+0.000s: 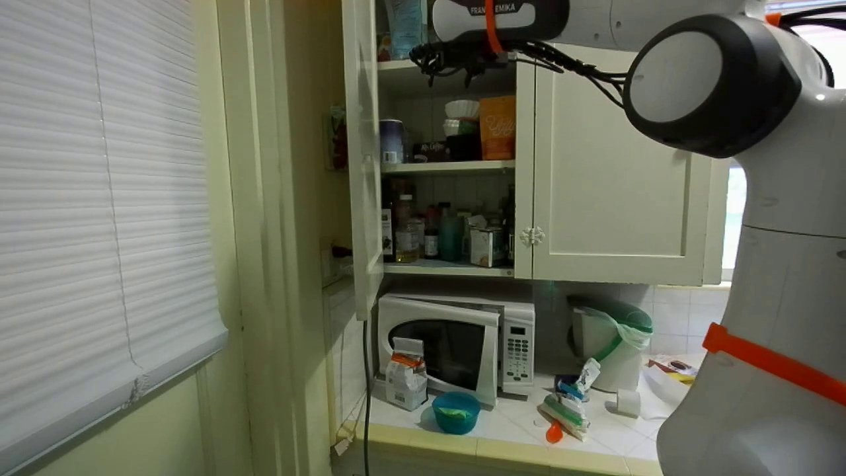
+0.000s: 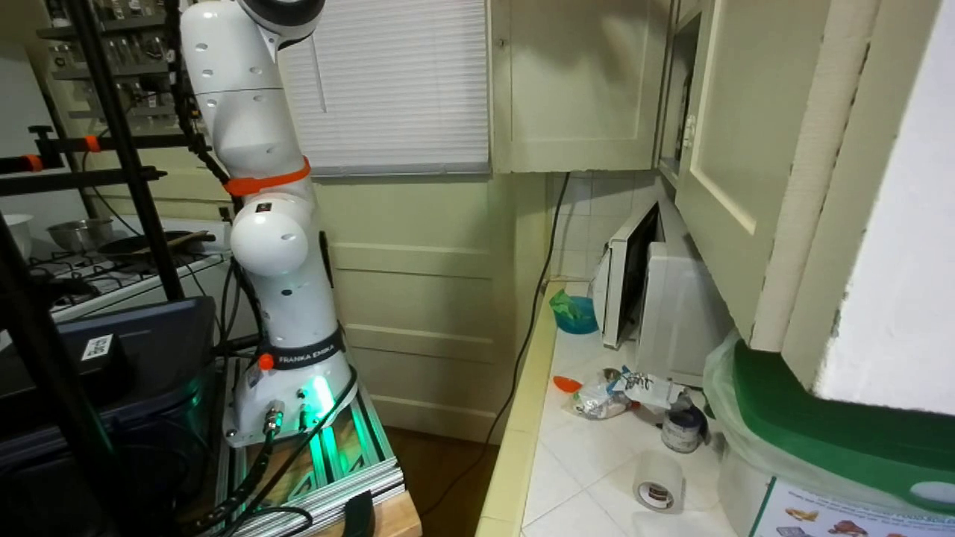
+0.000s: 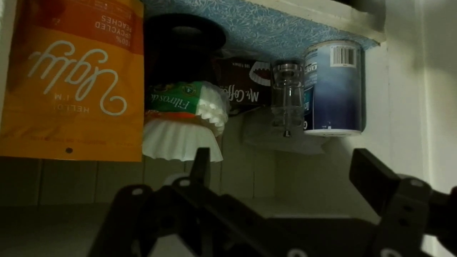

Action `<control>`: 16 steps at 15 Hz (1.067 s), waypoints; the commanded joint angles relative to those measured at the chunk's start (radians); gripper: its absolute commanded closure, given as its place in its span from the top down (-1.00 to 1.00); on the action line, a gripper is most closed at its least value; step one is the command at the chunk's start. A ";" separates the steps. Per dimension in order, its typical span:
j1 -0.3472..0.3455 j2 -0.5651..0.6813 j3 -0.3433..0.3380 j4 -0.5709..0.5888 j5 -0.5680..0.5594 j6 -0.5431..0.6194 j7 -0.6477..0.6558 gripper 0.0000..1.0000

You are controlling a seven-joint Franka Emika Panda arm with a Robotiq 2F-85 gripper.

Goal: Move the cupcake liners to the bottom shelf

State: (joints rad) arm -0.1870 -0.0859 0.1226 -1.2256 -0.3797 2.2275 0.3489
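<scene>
With my gripper (image 3: 280,166) spread wide and empty low in the wrist view, I judge the cupcake liners (image 3: 181,140), just left of centre, to be feather-light, crushable paper, best pinched softly across their pleated sides.

Liners (image 1: 462,110) beside pouch (image 1: 497,129), above bottom shelf (image 1: 436,268)
</scene>
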 commanded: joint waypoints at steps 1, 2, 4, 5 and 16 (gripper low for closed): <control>-0.009 0.055 -0.008 0.063 -0.022 0.087 -0.026 1.00; -0.012 0.067 -0.010 0.075 -0.019 0.112 -0.028 1.00; -0.018 0.101 -0.014 0.108 -0.015 0.174 -0.042 1.00; -0.019 0.116 -0.015 0.123 -0.013 0.211 -0.046 1.00; -0.018 0.150 -0.016 0.130 -0.002 0.439 -0.073 1.00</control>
State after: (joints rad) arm -0.2050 0.0643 0.1069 -1.0956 -0.3821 2.6662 0.2762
